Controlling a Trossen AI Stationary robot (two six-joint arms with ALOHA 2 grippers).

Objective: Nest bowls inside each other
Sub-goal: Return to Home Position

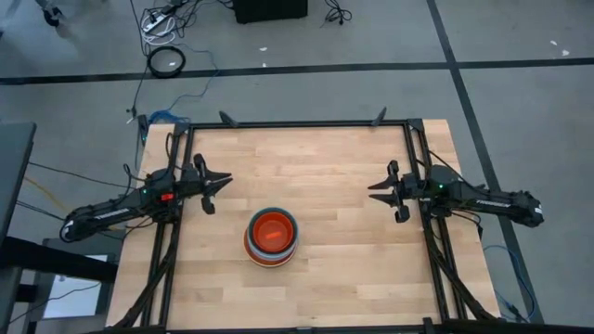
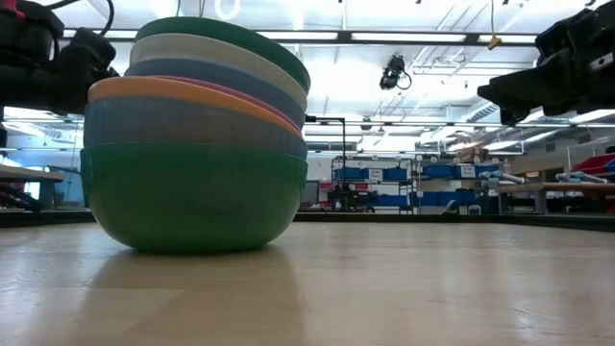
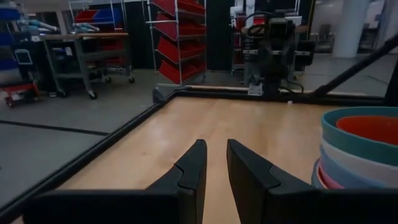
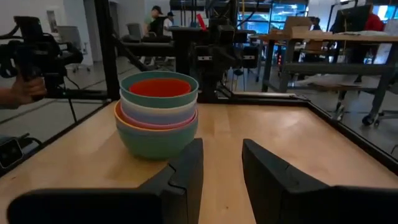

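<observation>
A pale wooden table [image 1: 316, 158] with a black frame carries the whole job, and no loose bowl shows anywhere on it. Toward its front, a little left of centre, stands 1 stack of bowls [image 1: 272, 237]. The big teal bowl [image 2: 192, 197] sits flat on the wood, and the low view shows light blue, orange, pink, blue, white and dull green rims layered above it. A red-orange bowl [image 4: 160, 87] shows innermost from above. The stack leans, its upper bowls tilted.

Farther out, the left gripper [image 1: 219, 182] hangs near the table's left edge, fingers a narrow gap apart and holding nothing. The right gripper [image 1: 375, 191] mirrors it at the right edge, its fingers wider apart and also empty. Both are well apart from the stack.

Nesting looks finished, so this reads as the parking step. The next move calls only for each arm to settle at rest on its own side, and nothing stands in either path.

Beyond the frame lie floor cables [image 1: 167, 60] and shelving with red bins [image 3: 180, 37], and a person's hand [image 4: 18, 92] holds a device at the front side.
</observation>
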